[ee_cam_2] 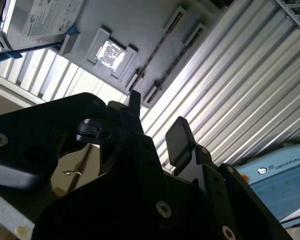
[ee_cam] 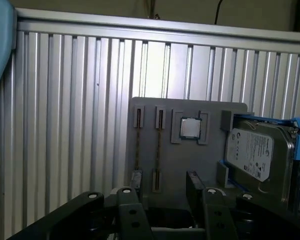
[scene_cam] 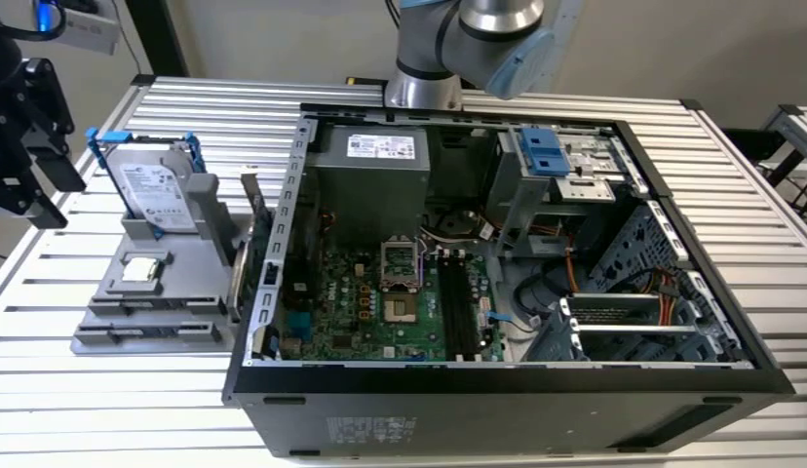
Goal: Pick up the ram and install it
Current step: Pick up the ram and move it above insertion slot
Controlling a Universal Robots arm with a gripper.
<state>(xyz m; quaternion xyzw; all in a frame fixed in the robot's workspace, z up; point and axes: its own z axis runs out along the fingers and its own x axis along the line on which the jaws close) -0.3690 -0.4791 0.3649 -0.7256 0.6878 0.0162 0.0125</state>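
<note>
- Gripper (ee_cam: 165,184) has its fingers spread apart with nothing between them; in the exterior view it hangs at the exterior view's left edge, beside the grey holder (scene_cam: 182,292)
- Two ram sticks (ee_cam: 159,150) stand on edge in parallel slots of the grey holder, side by side, next to the CPU (ee_cam: 191,128); the hard drive (ee_cam: 255,155) stands upright at the holder's far end from them
- Ram sticks are clear of the gripper, no contact; in the first wrist view the stick nearer the CPU lines up with the gap between the fingers
- Computer case (scene_cam: 508,390) lies open on the slatted table (scene_cam: 118,409); its black memory slots (scene_cam: 458,307) run beside the processor socket, well apart from the ram sticks
</note>
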